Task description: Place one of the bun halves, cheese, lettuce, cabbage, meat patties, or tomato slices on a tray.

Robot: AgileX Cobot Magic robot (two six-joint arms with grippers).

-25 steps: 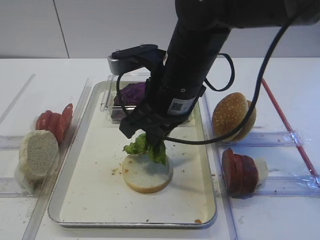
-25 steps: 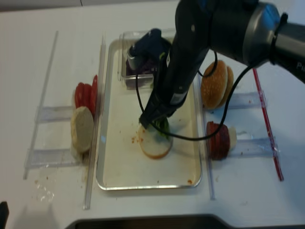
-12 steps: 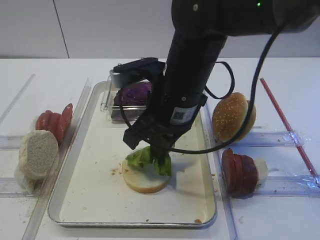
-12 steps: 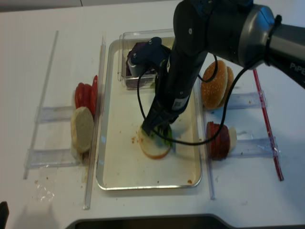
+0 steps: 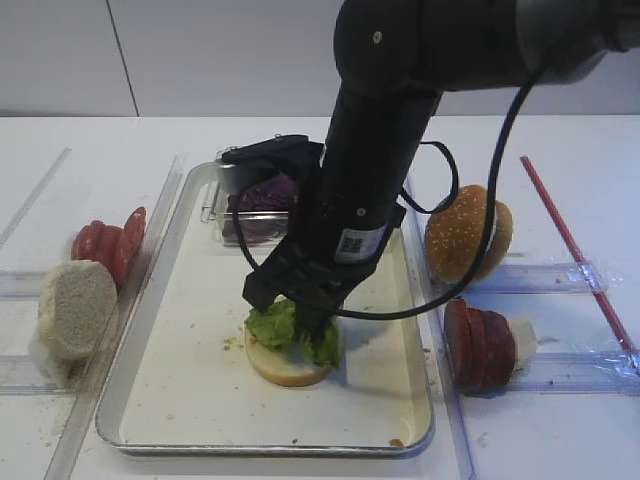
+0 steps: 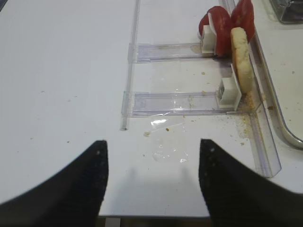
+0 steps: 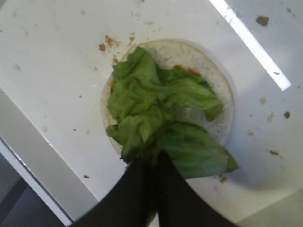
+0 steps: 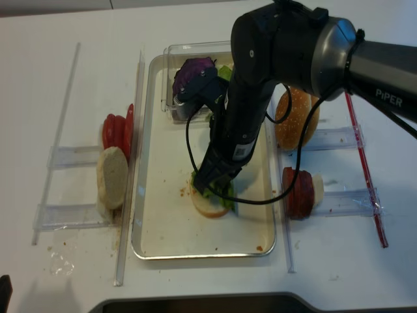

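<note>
Green lettuce (image 5: 285,328) (image 7: 156,118) lies on a pale bun half (image 5: 290,368) (image 7: 215,80) on the metal tray (image 5: 195,385) (image 8: 163,222). My right gripper (image 5: 305,312) (image 7: 157,158) (image 8: 212,181) is shut on the lettuce's near edge, low over the bun. My left gripper (image 6: 152,142) is open above bare table, left of the racks. Purple cabbage (image 5: 265,190) sits in a clear box at the tray's far end. Tomato slices (image 5: 110,240) and another bun half (image 5: 75,305) stand left of the tray. Meat patties (image 5: 480,345) and a sesame bun (image 5: 462,232) stand on its right. Cheese is out of view.
Clear plastic racks (image 6: 180,101) hold the food on both sides of the tray. A thin red rod (image 5: 575,250) lies on the table at the far right. Crumbs dot the tray floor near the bun.
My right gripper has come down toward the front of the tray with the lettuce, which now rests on the bun half instead of hanging above it. Its jaws stay shut.
</note>
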